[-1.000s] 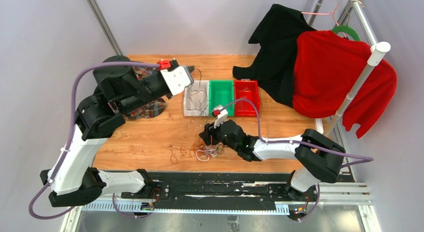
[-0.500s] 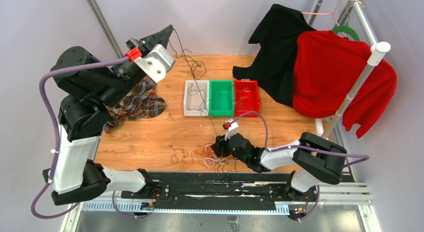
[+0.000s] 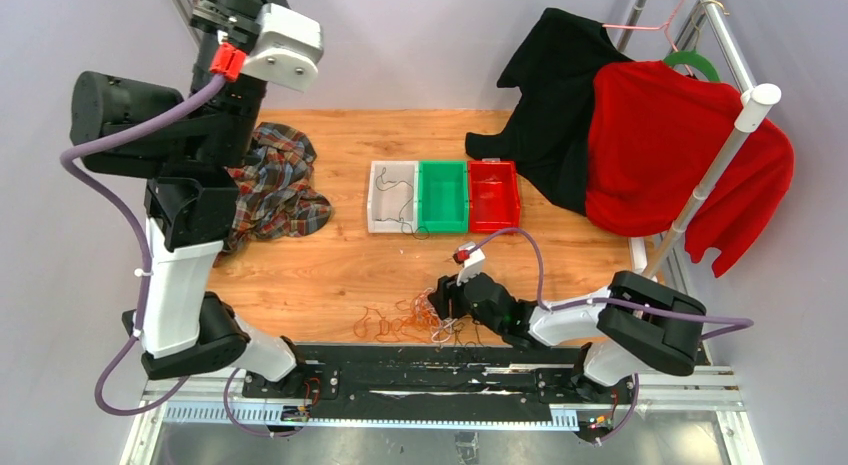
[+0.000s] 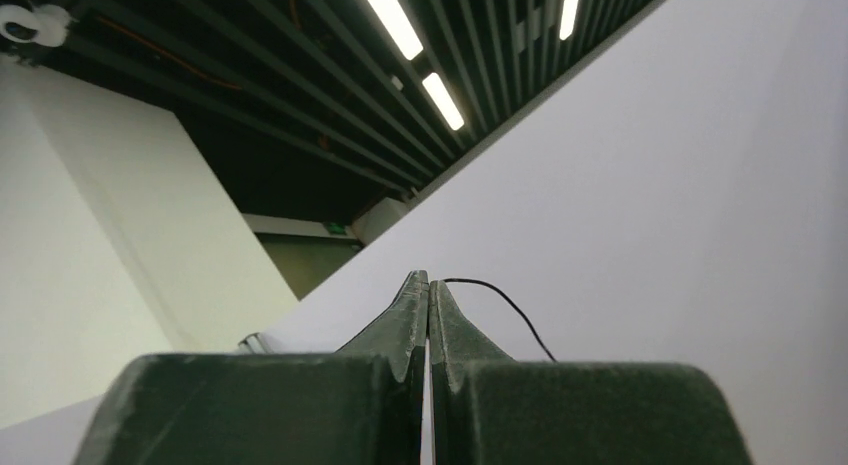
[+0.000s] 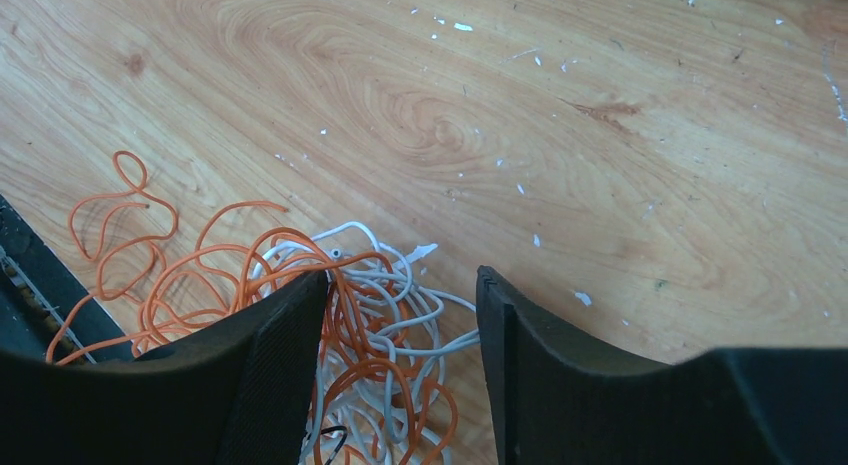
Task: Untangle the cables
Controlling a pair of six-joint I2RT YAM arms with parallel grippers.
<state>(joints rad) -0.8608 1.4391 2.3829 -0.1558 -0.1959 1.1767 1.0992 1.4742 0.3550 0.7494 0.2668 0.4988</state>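
**Left gripper** point(image 4: 428, 285): the jaws are pressed fully together and pinch one black cable point(image 4: 478, 282) at the tips. Its free length curves off to one side. The arm is raised high over the far left of the table point(image 3: 300, 275) (its wrist view shows only wall and ceiling lights).

**Right gripper** point(image 5: 400, 295): the jaws stand wide apart and grip no strand. It sits low over the tangled cables point(image 5: 370, 335) at the near edge of the table. Orange and white loops lie between the jaws. One finger point(image 5: 270, 365) overlaps the orange loops, but contact cannot be confirmed.

**Surroundings**
- A white bin point(image 3: 374, 215), a green bin point(image 3: 443, 197) and a red bin point(image 3: 494, 200) stand touching in one row at mid-table.
- Black strands point(image 3: 403, 207) lie in the white bin, and one trails over its front wall.
- A plaid cloth point(image 3: 275, 185) lies left of the bins, beside the left arm.
- On the right, a rack point(image 3: 745, 115) carries a black garment point(image 3: 560, 85) and a red garment point(image 3: 670, 145). The black one hangs close to the red bin.

**Count**
- Arms: two.
- Bins: three.
- Hung garments: two.
- Cloth: one.
- Strands in the tangle: too interlaced to count.
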